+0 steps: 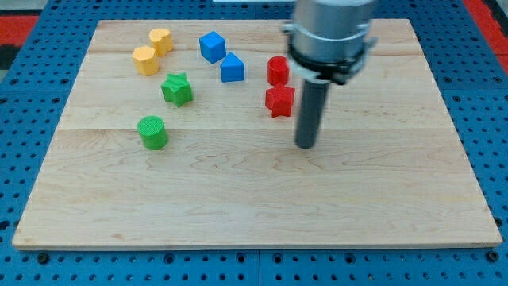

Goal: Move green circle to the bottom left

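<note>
green circle (pixel 152 132) mid-left of bench (pixel 254 214) | my tip (pixel 305 145) well right, just below red block (pixel 279 102), perhaps star-shaped | no fingers in view

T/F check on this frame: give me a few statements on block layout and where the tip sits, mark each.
1. My tip touches the green circle. False: it stands well to the view's right of it, apart.
2. The green star lies above and right of the green circle. True.
3. Two yellow blocks sit at the view's bottom right. False: top left.
4. The red star-like block is just up and left of my tip. True.
5. Two blue blocks sit near the top. True.
</note>
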